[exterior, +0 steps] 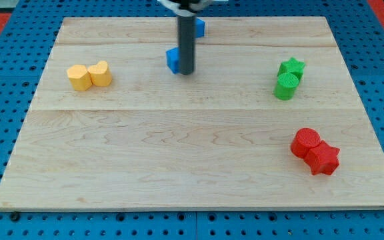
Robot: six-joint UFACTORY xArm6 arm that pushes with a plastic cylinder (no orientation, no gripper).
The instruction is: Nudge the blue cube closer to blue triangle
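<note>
A blue block (173, 60) sits near the view's top centre, partly hidden by my rod; its shape is hard to make out. A second blue block (199, 27) lies above and to the right, near the board's top edge, mostly hidden behind the rod. My tip (187, 72) rests on the board right against the lower blue block's right side. The rod rises straight up out of the view's top.
A yellow pair of blocks (89, 75) lies at the view's left. A green star (291, 67) and green cylinder (286, 87) sit at the right. A red cylinder (306, 143) and red star (323, 160) lie at the lower right. The wooden board (192, 173) sits on blue pegboard.
</note>
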